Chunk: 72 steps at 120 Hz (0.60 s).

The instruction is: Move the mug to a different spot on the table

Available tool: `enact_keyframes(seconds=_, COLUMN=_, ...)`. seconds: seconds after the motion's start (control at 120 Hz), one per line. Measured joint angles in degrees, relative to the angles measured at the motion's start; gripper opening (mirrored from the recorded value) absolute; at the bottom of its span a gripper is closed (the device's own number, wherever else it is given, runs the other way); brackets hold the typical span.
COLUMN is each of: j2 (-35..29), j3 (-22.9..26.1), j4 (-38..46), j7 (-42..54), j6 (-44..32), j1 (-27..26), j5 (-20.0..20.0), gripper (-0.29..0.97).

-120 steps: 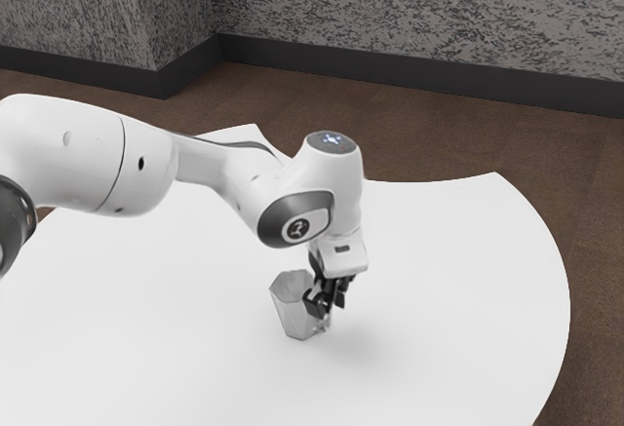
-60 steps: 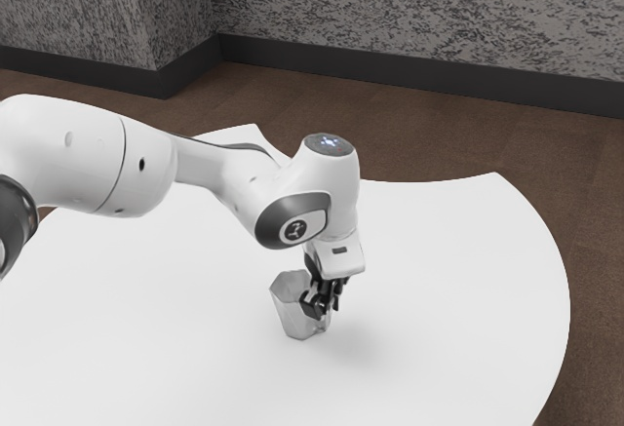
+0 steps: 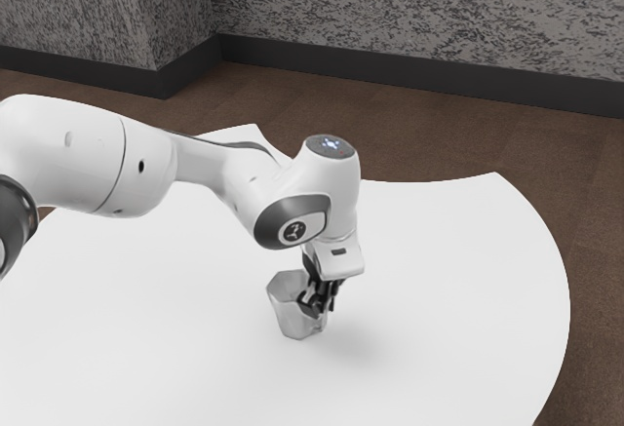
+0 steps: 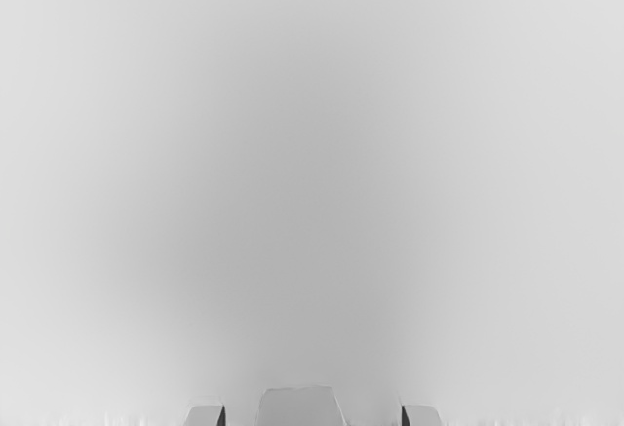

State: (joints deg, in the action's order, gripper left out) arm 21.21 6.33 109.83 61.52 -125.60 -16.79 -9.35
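Exterior view: end effector (image 3: 320,301) at mug (image 3: 289,317) rim, whether clamped I cannot tell; wide table (image 3: 468,280) stretches to curved edge.

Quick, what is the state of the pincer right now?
Pincer: open, its fingers astride one wall of the mug, with a gap on each side.

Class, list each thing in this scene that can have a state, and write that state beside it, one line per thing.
Mug: upright, opening upward, standing on the table.
Gripper: pointing down at the mug's rim, on the mug's side toward the exterior view's right; whether it grips the mug cannot be told.
Table: white, bearing the mug.
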Motion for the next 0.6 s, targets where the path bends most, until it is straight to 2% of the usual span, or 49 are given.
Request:
enact_keyframes(seconds=0.333, j2=0.1, j3=0.0, j4=-0.2, j7=-1.9, j6=1.9, j1=-0.1, j5=-2.8, gripper=0.13)
enact_keyframes(seconds=0.6, j2=-0.4, j3=0.0, j4=-0.5, j7=-5.1, j6=6.7, j1=-0.2, j5=-5.3, gripper=0.10)
